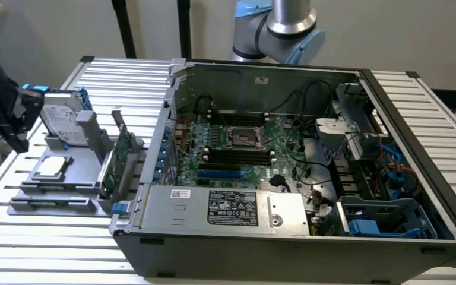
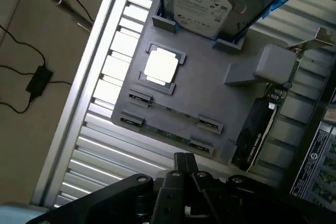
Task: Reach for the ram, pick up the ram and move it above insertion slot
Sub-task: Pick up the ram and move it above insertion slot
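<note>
In the exterior view the gripper (image 1: 12,133) hangs at about nine o'clock of the scene. It sits over the outer edge of a grey holder (image 1: 30,205), which lies on the slatted table (image 1: 46,249) at nine o'clock from the open computer case (image 1: 291,249). The gripper is closed and empty. In the wrist view the gripper (image 2: 182,161) is a dark mass in the foreground, looking down on the same holder (image 2: 210,77). The ram (image 2: 167,132) is in that holder (a thin green strip seated between pairs of small clips), just beside the square processor chip (image 2: 161,66) and apart from the gripper. A silver hard drive (image 2: 210,3) with blue rails stands at the holder's far end, and a larger expansion card (image 2: 257,129) stands on edge along the side nearest the case. In the exterior view the hard drive (image 1: 57,122) leans upright at ten o'clock from the case. The processor chip (image 1: 54,167) lies flat below it, and the expansion card (image 1: 116,163) stands between them and the case wall. Inside the case the motherboard (image 1: 272,133) shows its dark memory slots (image 1: 236,157) near the centre, and the robot arm (image 1: 287,24) rises at twelve o'clock.
</note>
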You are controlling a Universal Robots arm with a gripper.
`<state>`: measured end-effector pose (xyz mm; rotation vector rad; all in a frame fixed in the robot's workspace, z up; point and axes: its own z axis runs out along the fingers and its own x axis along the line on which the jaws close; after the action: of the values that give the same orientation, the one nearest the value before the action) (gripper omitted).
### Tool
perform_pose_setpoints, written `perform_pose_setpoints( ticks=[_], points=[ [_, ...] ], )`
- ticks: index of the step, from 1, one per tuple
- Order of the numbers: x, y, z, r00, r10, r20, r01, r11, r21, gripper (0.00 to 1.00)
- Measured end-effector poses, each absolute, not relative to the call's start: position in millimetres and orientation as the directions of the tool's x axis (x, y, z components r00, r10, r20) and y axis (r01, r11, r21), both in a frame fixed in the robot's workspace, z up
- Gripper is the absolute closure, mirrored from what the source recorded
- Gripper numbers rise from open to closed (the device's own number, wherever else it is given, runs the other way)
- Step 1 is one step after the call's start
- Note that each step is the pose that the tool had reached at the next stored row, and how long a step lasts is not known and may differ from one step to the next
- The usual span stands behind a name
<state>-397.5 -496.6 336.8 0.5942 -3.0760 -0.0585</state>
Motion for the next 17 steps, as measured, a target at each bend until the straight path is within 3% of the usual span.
perform_pose_setpoints(
  ticks=[17],
  points=[
    [-397.4,-496.6,335.7,-0.770,-0.638,0.001,-0.637,0.770,0.038,0.89]
  ],
)
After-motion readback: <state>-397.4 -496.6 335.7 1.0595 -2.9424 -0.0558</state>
